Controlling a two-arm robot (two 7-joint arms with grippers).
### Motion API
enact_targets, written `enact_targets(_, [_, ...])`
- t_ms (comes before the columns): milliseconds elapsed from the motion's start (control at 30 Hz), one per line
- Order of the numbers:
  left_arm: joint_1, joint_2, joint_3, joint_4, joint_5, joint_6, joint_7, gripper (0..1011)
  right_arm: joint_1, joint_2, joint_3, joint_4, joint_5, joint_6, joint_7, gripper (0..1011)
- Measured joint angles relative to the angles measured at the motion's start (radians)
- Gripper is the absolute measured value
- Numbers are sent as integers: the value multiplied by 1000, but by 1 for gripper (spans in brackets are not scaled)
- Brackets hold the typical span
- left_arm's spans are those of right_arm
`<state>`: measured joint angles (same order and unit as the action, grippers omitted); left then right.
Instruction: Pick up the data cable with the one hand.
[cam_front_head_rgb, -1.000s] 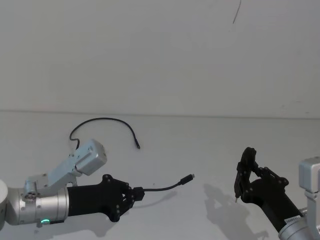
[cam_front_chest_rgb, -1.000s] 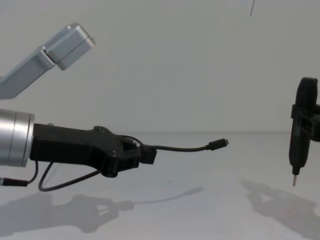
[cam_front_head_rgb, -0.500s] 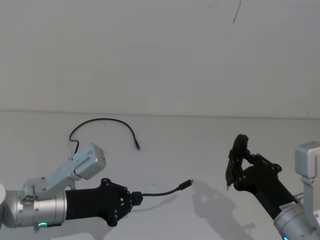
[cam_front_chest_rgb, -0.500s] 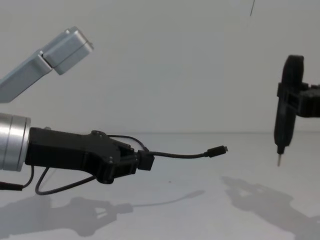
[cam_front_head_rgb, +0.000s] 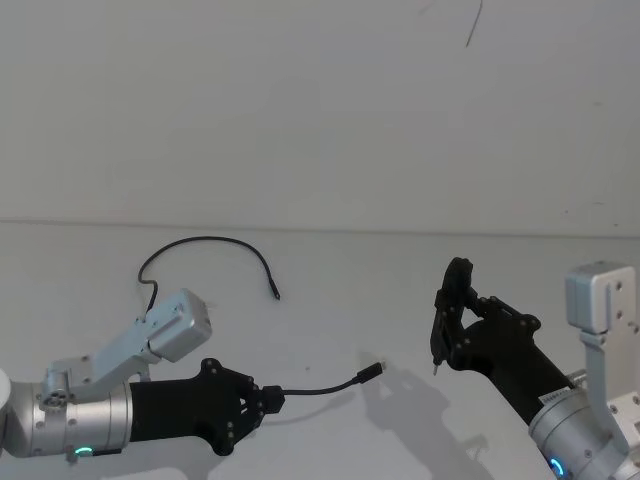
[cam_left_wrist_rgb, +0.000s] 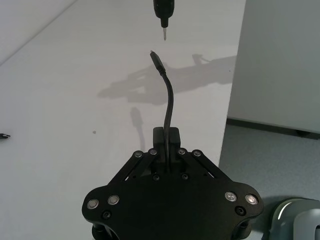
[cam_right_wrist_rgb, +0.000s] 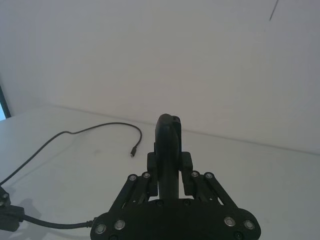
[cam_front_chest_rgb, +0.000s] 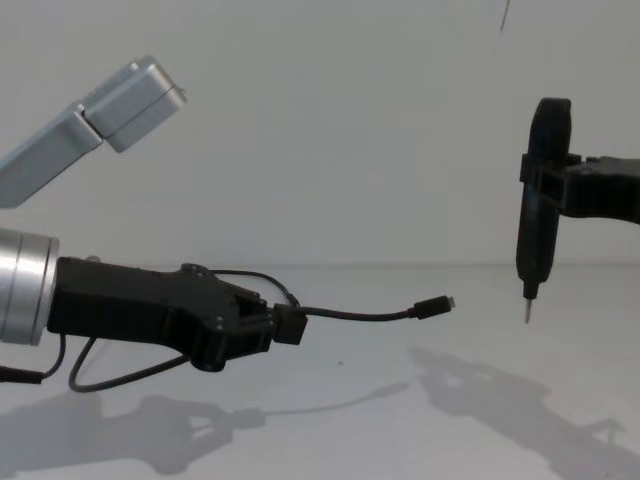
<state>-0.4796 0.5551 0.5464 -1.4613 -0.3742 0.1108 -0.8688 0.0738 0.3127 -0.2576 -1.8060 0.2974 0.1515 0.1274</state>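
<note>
Because the left gripper (cam_front_head_rgb: 262, 401) was clenched on the data cable (cam_front_head_rgb: 205, 243) just behind one plug (cam_front_head_rgb: 372, 372), that end stuck out stiffly above the table (cam_front_head_rgb: 330, 270), aimed at the pointed tool (cam_front_chest_rgb: 537, 200) clamped in the right gripper (cam_front_head_rgb: 448, 322).

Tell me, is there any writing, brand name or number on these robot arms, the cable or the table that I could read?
None can be read.
No words, brands or numbers show on the left gripper, the data cable it holds, the right gripper, the slim black tool it holds, or the table.
The small round marks on the grippers' faces in the wrist views are screws, not text.
</note>
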Motion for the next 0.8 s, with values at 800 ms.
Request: enact_targets(800, [1, 2, 1, -2, 0, 0, 0, 42, 13, -75, 22, 25, 71, -1, 34, 269])
